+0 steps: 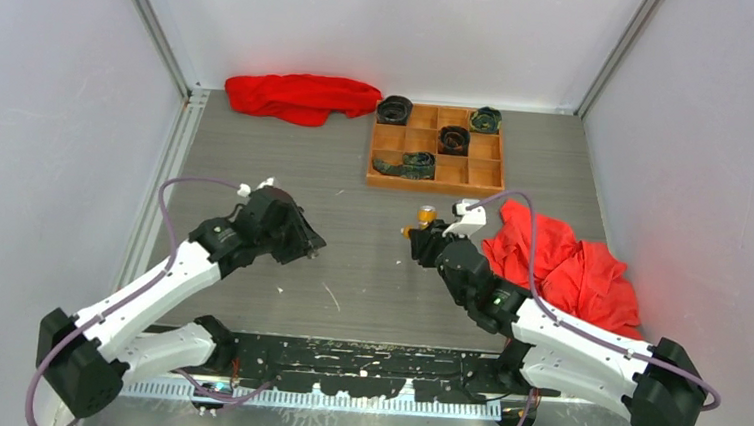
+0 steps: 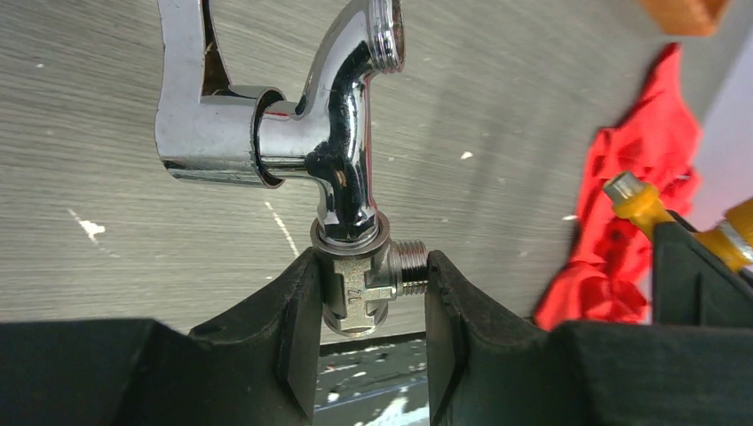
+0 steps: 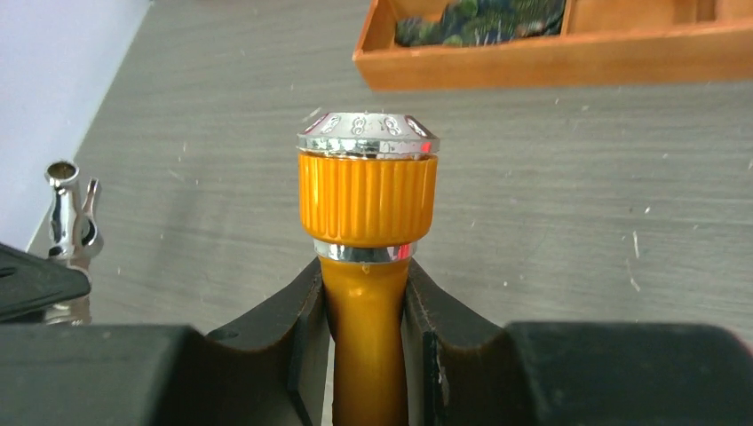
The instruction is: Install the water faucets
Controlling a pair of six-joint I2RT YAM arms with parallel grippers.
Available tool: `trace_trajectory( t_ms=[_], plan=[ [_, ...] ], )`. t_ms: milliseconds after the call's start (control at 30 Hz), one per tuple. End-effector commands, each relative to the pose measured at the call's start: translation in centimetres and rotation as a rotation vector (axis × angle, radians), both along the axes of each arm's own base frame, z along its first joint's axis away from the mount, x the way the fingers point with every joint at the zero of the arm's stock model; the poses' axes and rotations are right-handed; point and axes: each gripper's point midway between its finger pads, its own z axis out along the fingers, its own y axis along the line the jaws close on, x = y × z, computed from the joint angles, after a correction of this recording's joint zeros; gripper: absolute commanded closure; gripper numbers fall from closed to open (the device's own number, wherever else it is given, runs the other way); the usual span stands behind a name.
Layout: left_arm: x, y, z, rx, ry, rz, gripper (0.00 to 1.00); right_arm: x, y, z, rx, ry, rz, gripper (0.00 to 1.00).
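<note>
So the grey wood-grain table (image 1: 368, 283) took up the middle of the overhead view. A crumpled red cloth (image 1: 574, 272) sat on its right side next to the right arm (image 1: 565, 336), and a second red cloth (image 1: 301, 97) lay along the back edge. Just right of that one was a wooden tray (image 1: 433, 185) split into compartments, with dark rolled items (image 1: 454, 138) in four of them.

The left arm (image 1: 168, 279) reached in from the left, and the two arms' ends were well apart over the middle of the table.

The left gripper (image 2: 368, 293) was closed down partway on the silver faucet (image 2: 342, 151). It pinched the dull threaded fitting at the bottom, one finger on the hex body and the other on the end of the little threaded stub. The shiny chrome part stuck out past the fingertips, with the handle off to the left in the wrist view and the curved neck going up out of frame.

The right gripper (image 3: 364, 302) was nearly closed, clamped on the stem of the orange-yellow faucet (image 3: 367, 200). The ribbed orange collar and the silver cap sat just beyond the fingertips, pointing toward the tray.

Each faucet also showed up at the edge of the other wrist view. I couldn't tell how high off the table either one was.
</note>
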Motion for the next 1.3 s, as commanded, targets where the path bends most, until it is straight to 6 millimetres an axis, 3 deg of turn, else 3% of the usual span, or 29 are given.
trace_trajectory(
  t_ms=[0, 333, 400, 600, 767, 833, 900, 1033, 1133, 1267],
  plan=[
    [1.0, 0.6, 0.1, 0.157, -0.038, 0.013, 1.00, -0.3, 1.5, 1.8, 0.100, 0.027, 0.034, 1.00],
    [1.1, -1.1, -4.6, 0.273, 0.086, 0.055, 1.00, -0.6, 1.8, 1.3, 0.077, 0.053, 0.064, 1.00],
    [1.1, -1.6, -6.4, 0.303, 0.140, 0.048, 1.00, -0.7, 1.7, 1.0, 0.073, 0.066, 0.061, 1.00],
    [1.8, -2.8, -8.4, 0.338, 0.186, 0.014, 0.97, -0.8, 1.3, 1.1, 0.077, 0.068, 0.047, 1.00],
    [2.2, -3.3, -8.7, 0.344, 0.181, -0.017, 0.35, -0.9, 0.7, 1.8, 0.075, 0.061, 0.030, 1.00],
    [2.6, -2.9, -7.9, 0.363, 0.156, -0.015, 0.18, -1.0, 0.6, 2.2, 0.071, 0.062, 0.031, 1.00],
    [3.1, -2.3, -6.5, 0.378, 0.116, -0.011, 0.10, -1.0, 0.5, 2.7, 0.072, 0.066, 0.032, 1.00],
    [4.7, -1.6, -1.6, 0.394, -0.074, -0.073, 0.09, -1.1, 0.8, 4.4, 0.088, 0.089, 0.071, 1.00],
    [5.2, -2.6, 3.1, 0.329, -0.324, -0.217, 0.12, -1.0, 1.3, 6.0, 0.135, 0.155, 0.136, 1.00],
    [3.1, -5.2, 7.9, 0.174, -0.664, -0.463, 0.16, -1.1, 2.3, 8.1, 0.276, 0.307, 0.295, 1.00]
  ],
)
